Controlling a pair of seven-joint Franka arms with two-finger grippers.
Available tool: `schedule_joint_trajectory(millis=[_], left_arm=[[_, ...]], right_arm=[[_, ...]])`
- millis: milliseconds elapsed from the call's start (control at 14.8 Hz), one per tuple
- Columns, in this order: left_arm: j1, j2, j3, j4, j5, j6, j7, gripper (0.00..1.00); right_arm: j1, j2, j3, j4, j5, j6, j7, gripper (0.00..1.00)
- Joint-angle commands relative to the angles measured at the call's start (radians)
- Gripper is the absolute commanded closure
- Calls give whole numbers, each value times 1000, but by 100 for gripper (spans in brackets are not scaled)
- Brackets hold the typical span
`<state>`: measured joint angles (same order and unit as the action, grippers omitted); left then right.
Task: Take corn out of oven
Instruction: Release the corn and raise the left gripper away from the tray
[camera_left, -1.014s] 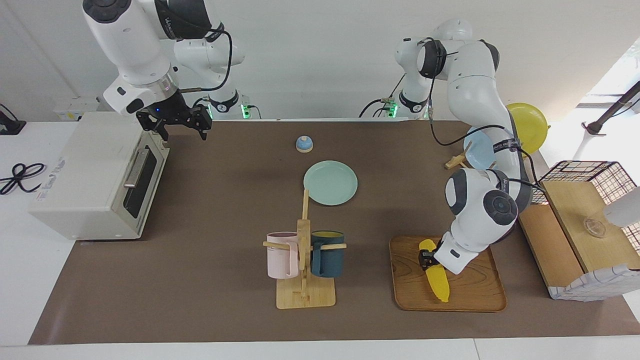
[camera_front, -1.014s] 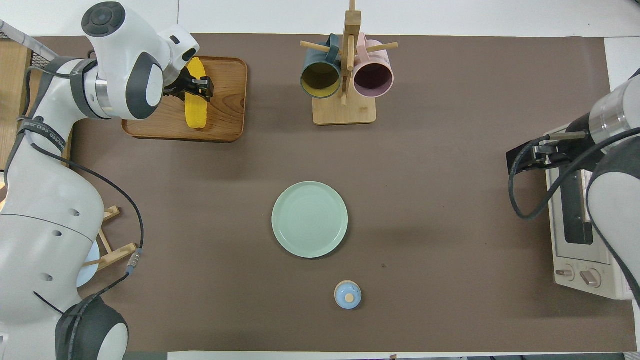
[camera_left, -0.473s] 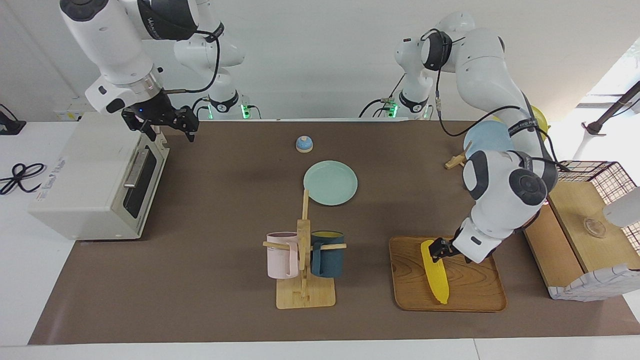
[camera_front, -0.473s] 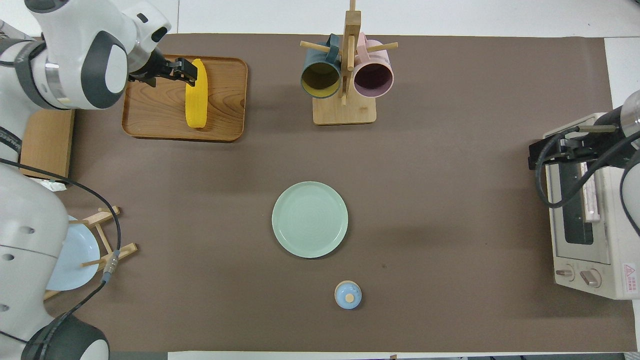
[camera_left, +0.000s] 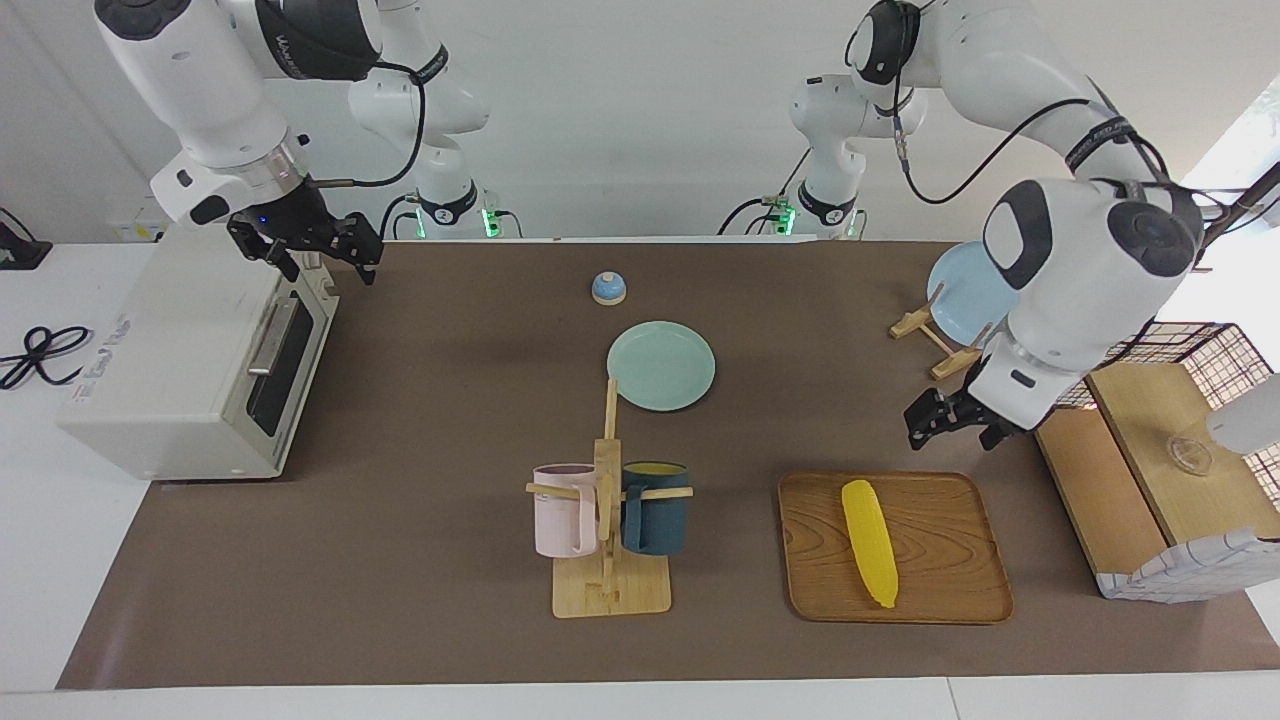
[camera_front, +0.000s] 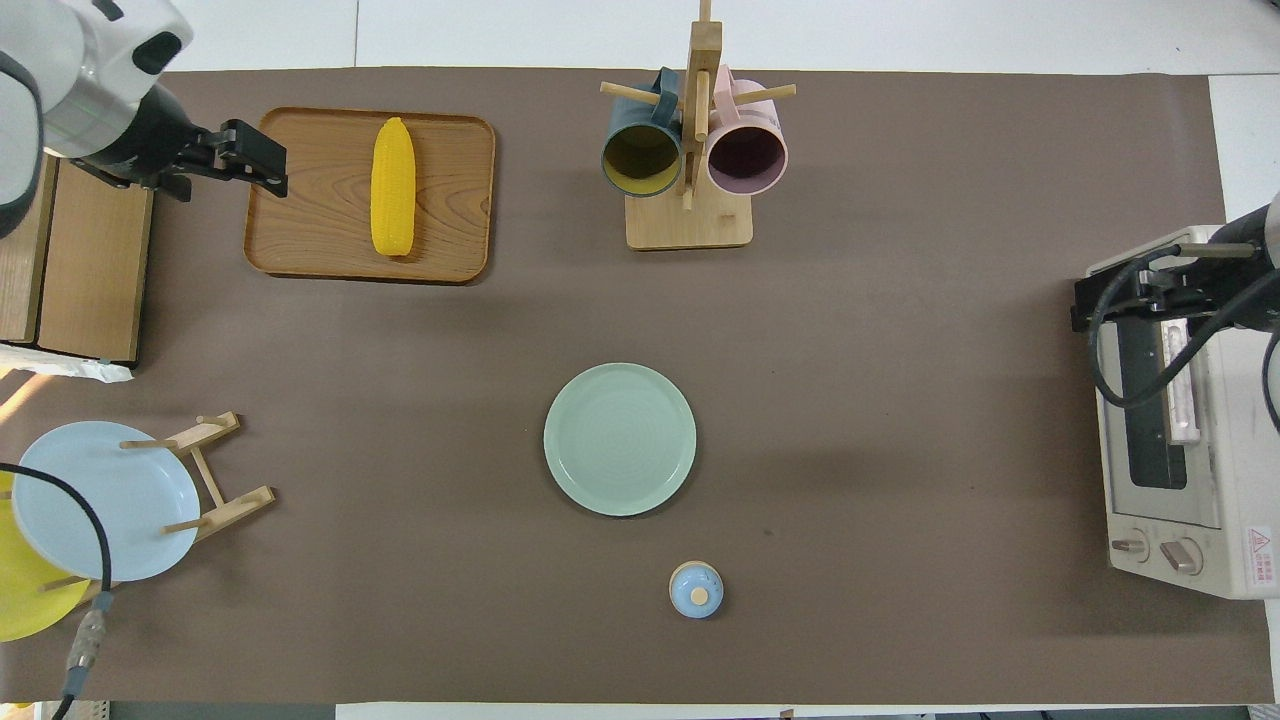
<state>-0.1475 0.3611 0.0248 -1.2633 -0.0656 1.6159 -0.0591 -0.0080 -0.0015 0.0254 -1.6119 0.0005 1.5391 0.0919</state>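
Note:
The yellow corn (camera_left: 868, 542) lies free on a wooden tray (camera_left: 950, 570), far from the robots toward the left arm's end; it also shows in the overhead view (camera_front: 393, 187) on the tray (camera_front: 450, 210). The cream oven (camera_left: 170, 350) stands at the right arm's end with its dark glass door shut (camera_front: 1160, 420). My left gripper (camera_left: 948, 422) is open and empty, up in the air over the tray's edge (camera_front: 245, 160). My right gripper (camera_left: 312, 252) is open and empty over the oven's top front edge (camera_front: 1085, 305).
A mug tree (camera_left: 605, 520) with a pink and a dark blue mug stands beside the tray. A green plate (camera_left: 661, 365) and a small blue bell (camera_left: 608, 288) sit mid-table. A rack with a light blue plate (camera_left: 965, 295), a wooden box (camera_left: 1160, 440) and a wire basket stand at the left arm's end.
My left gripper let go of the corn, rose and drew back off the tray toward its own end. The corn stays on the tray. My right gripper shifted slightly toward the oven's top.

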Motion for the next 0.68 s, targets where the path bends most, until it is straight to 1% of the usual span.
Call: schedule_joint_trajectory(millis=[0,135,203,338,406,609], left_arm=[[17,-167,1,-138,4,-76,-4,0],[22,-278,1,-247,15,-80,-5,0],[28,-321,1,-298,15,-80,-5,0],[40,-381,1,-379,15,-74,-4,0],[40,-393,1,-402,15,-67,-4,0],[36,-393,0,-409,32,-53,7,0]], right_arm=[[-9,11,4,17,21,12,0,0],[-9,11,4,17,21,12,0,0],[-9,12,4,17,21,13,0,0],[-9,11,4,17,21,13,0,0],[-9,11,4,17,21,12,0,0],[-9,11,4,17,21,12,0,0]])
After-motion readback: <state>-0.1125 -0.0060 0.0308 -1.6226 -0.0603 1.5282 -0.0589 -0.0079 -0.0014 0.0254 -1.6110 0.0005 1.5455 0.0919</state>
